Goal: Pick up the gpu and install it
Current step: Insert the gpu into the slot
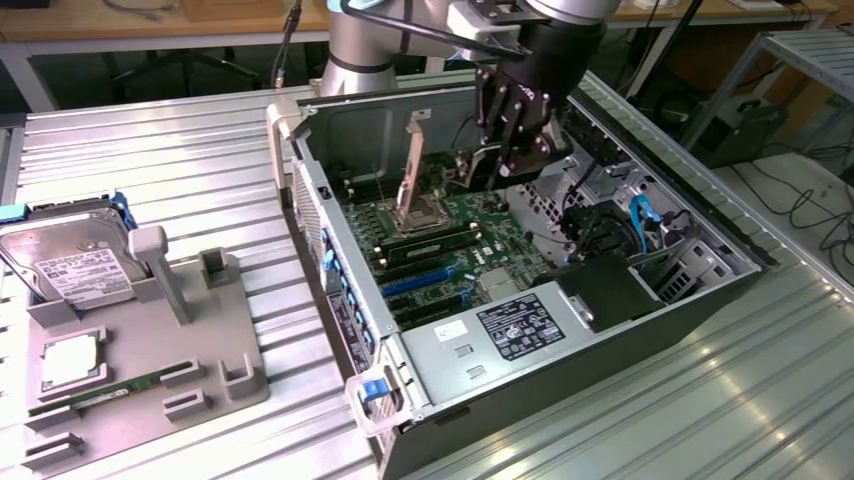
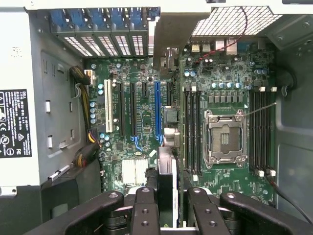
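My gripper (image 1: pixel 511 150) hangs inside the open computer case (image 1: pixel 314 190), above the far part of the motherboard (image 1: pixel 454 250). It is shut on the gpu (image 1: pixel 483 170), a thin card held on edge below the fingers. In the wrist view the gpu (image 2: pixel 167 171) runs edge-on from between the black fingers (image 2: pixel 145 210) out to its silver bracket (image 2: pixel 168 41) near the case's rear slots. The card hovers above the board, roughly over and beside the long blue slot (image 2: pixel 157 110), not seated. The gripper (image 2: pixel 168 198) clamps the card's near end.
A CPU socket (image 2: pixel 225 137) with memory slots lies beside the card's line. The power supply (image 1: pixel 521 330) fills the near corner of the case. On the exterior view's left, a grey fixture (image 1: pixel 200 340) holds a hard drive (image 1: pixel 74 265), a CPU (image 1: pixel 70 362) and a memory stick (image 1: pixel 114 392).
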Controlling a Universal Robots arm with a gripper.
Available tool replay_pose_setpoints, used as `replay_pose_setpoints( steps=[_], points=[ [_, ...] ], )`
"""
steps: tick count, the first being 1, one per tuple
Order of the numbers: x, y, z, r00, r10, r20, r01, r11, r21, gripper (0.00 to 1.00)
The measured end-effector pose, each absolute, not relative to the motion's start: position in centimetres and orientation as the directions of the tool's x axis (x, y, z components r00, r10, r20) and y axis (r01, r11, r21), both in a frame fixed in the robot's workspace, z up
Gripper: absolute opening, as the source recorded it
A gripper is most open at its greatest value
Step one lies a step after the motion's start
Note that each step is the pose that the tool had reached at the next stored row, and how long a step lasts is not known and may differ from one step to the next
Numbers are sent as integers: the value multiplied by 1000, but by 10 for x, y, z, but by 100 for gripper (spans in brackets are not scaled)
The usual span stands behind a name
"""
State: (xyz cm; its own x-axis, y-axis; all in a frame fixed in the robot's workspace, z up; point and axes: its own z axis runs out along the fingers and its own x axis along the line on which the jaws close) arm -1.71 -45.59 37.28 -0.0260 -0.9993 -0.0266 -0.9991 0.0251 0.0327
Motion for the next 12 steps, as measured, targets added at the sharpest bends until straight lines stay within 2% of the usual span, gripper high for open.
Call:
replay_pose_setpoints(
  steps=[12],
  points=[
    [-17, -456, 367, -26, -999, -27, -999, 25, 33, 28]
  ],
)
